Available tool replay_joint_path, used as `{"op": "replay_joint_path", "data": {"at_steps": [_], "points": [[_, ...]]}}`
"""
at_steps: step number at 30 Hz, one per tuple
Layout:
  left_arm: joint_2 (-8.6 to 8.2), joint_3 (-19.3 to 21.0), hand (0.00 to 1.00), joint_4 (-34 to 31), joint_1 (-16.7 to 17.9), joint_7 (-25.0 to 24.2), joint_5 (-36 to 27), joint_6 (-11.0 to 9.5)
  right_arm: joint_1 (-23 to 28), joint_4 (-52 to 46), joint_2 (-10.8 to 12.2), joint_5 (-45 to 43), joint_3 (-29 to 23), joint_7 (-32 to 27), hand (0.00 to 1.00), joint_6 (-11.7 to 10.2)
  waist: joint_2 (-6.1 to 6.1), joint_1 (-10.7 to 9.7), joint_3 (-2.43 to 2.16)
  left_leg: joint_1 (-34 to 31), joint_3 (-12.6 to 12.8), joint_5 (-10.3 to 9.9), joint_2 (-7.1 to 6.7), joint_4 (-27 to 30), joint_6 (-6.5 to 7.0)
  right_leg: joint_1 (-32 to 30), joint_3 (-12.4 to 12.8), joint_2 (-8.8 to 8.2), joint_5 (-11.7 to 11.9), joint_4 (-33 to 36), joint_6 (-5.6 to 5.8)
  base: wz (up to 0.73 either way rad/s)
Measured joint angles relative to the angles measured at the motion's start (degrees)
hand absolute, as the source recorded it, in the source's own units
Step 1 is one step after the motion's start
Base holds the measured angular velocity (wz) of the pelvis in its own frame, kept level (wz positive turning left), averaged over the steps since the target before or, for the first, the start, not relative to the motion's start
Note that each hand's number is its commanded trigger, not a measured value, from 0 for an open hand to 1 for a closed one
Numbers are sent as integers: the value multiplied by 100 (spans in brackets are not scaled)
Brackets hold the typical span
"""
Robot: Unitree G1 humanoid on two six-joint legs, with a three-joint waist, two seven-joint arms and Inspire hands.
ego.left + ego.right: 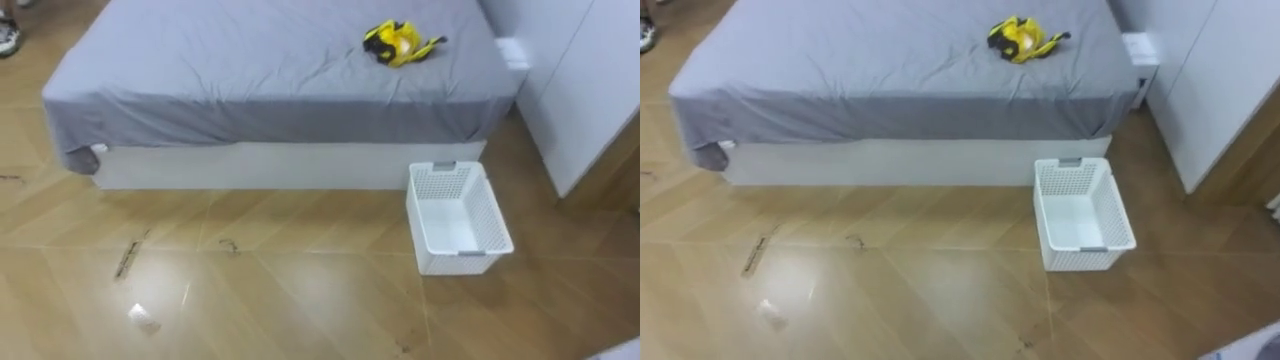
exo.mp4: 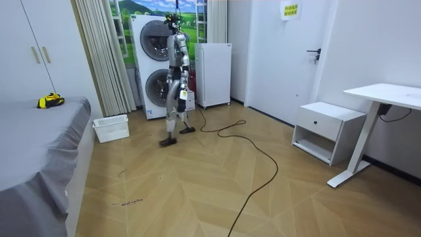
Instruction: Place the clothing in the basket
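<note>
Step in hand: approach. Yellow clothes (image 1: pixel 402 42) bunched on bed (image 1: pixel 250 80). White basket (image 1: pixel 440 182) empty, on floor just beside bed. Hands (image 2: pixel 188 93): I cannot tell clenched or released. Next: I walk robot bedside, reach clothes.

Print on the wall sign (image 2: pixel 289 9) is unreadable.

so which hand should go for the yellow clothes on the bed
Right, probably: the yellow clothes lie right of centre on the bed, and the white basket stands on that side too. The robot stands well off and must walk up first.
</note>
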Motion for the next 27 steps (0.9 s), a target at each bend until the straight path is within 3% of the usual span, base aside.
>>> {"op": "replay_joint_path", "data": {"at_steps": [1,2,3,4,5,6,7,8,9,10,11,12,13,14,15,16,17,18,19,20,21,22,23,24,25,26,27], "points": [[-6,1,0,-2,-20,9,1,-48,-13,-4,-7,1,-30,-10,0,-1,-1,-40,-30,-34,31,290,-93,164,175,45,46,-107,-106,-42,120,-36],[17,0,0,-1,-43,2,1,-78,-24,-7,-9,-19,-34,-19,0,-4,-72,-49,-53,-78,74,288,-156,300,264,71,47,-189,-117,-72,209,-28],[69,1,0,7,-60,-20,4,-137,4,-4,-10,-66,-69,-18,0,-8,-187,-49,-25,-159,222,51,-290,613,411,131,63,-362,-183,-128,320,-25],[67,-1,0,13,-130,-35,-24,-182,3,-25,-39,-53,-86,-17,0,-40,-230,-47,-12,-238,320,-225,-369,974,464,170,11,-509,-195,-73,375,-25],[51,-7,0,8,-206,-66,-37,-221,7,-48,-47,4,-123,-35,0,-84,-224,-49,-11,-246,413,-507,-415,1246,512,223,24,-631,-148,99,453,-13],[47,-10,0,7,-237,-77,-48,-239,26,-56,-42,4,-141,-45,0,-92,-217,-48,-15,-212,461,-659,-421,1325,534,201,19,-683,-145,300,458,-15],[46,-18,0,14,-270,-87,-54,-278,34,-56,-17,37,-140,-78,0,-92,-230,-37,-20,-16,519,-873,-491,1374,573,50,-12,-829,-82,960,575,-13],[45,-20,0,19,-277,-95,-51,-280,40,-62,-12,69,-141,-86,0,-92,-227,-53,-20,127,537,-957,-533,1352,597,-35,-53,-909,24,1354,651,-15],[45,-27,0,18,-294,-100,-49,-287,65,-70,-11,103,-140,-118,0,-92,-236,-64,-14,411,531,-1122,-602,1294,630,-244,-57,-1024,417,2162,671,-3],[48,-61,0,9,-330,-99,-29,-295,74,-112,-10,125,-157,-177,0,-89,-191,-59,-42,729,468,-1272,-650,1191,661,-502,-55,-1091,1076,2954,563,0],[59,-99,0,7,-337,-101,8,-301,86,-179,-13,128,-174,-202,0,-87,-153,-65,-58,891,424,-1317,-659,1113,683,-655,-41,-1097,1439,3311,475,6],[56,-111,0,4,-379,-102,31,-317,70,-315,-10,128,-246,-200,0,-110,-82,-52,-57,1175,276,-1436,-665,940,719,-974,-55,-999,1421,3819,378,10],[57,-118,0,-2,-421,-102,154,-325,25,-489,-10,151,-248,-190,0,-123,8,-66,-49,1468,164,-1455,-617,759,687,-1354,-190,-815,999,4069,237,24],[57,-125,0,-16,-436,-109,326,-326,32,-767,-15,241,-248,-191,0,-126,63,-104,-11,1682,23,-1490,-554,635,671,-1737,-389,-584,657,3980,163,37],[55,-132,0,-40,-474,-110,404,-326,28,-884,-15,286,-248,-198,0,-130,107,-136,-30,1762,-50,-1522,-507,606,670,-1914,-481,-453,547,3820,131,58],[64,-174,0,-77,-506,-113,403,-331,-15,-1043,-3,322,-250,-218,0,-140,116,-163,-27,1958,-213,-1555,-472,478,644,-2254,-520,-209,448,3252,81,53],[77,-256,0,-81,-523,-112,403,-331,-42,-1099,-1,318,-245,-226,0,-143,100,-172,-24,2066,-299,-1564,-469,383,628,-2387,-510,-122,448,2867,75,66],[97,-427,0,-107,-546,-114,402,-324,-99,-1206,-10,297,-247,-272,0,-147,76,-206,-20,2282,-454,-1612,-454,226,598,-2594,-533,-18,527,2031,36,53],[77,-571,0,-117,-488,-126,395,-294,-141,-1318,-26,292,-251,-359,0,-176,97,-188,-20,2520,-494,-1706,-387,70,551,-2721,-549,62,862,1157,15,49],[53,-614,0,-120,-450,-130,401,-255,-142,-1382,-35,291,-256,-400,0,-202,148,-184,-15,2650,-533,-1778,-322,38,514,-2738,-596,101,1187,866,-19,43],[48,-723,0,-130,-352,-148,399,-225,-156,-1438,-30,293,-254,-463,0,-304,225,-192,-20,2877,-690,-1917,-190,30,436,-2713,-598,199,1735,247,-3,46],[77,-748,0,-160,-292,-178,394,-226,-209,-1493,-9,288,-254,-509,0,-385,224,-179,-24,3018,-804,-2047,-90,6,352,-2705,-602,258,2206,-142,-98,48],[111,-743,0,-143,-262,-194,391,-225,-263,-1699,-2,295,-255,-574,0,-403,167,-149,-66,3042,-809,-2146,-5,17,224,-2690,-625,327,2489,-141,-244,29],[124,-745,0,-143,-232,-216,391,-223,-282,-1864,-8,315,-261,-625,0,-407,209,-106,-64,3052,-800,-2173,27,46,161,-2689,-674,363,2507,-70,-273,15],[125,-753,0,-140,-188,-252,391,-220,-330,-2163,-34,391,-299,-711,0,-482,312,-73,-31,3083,-802,-2169,156,54,30,-2692,-821,435,2460,165,-381,10],[127,-753,0,-145,-121,-258,396,-215,-435,-2336,-54,477,-308,-800,0,-580,364,-45,3,3196,-816,-2061,232,-31,-162,-2735,-919,417,2191,539,-466,7],[123,-749,0,-155,-103,-262,420,-215,-474,-2407,-72,495,-312,-843,0,-602,378,-36,22,3325,-842,-1970,276,-97,-237,-2866,-981,371,2012,969,-543,11]]}}
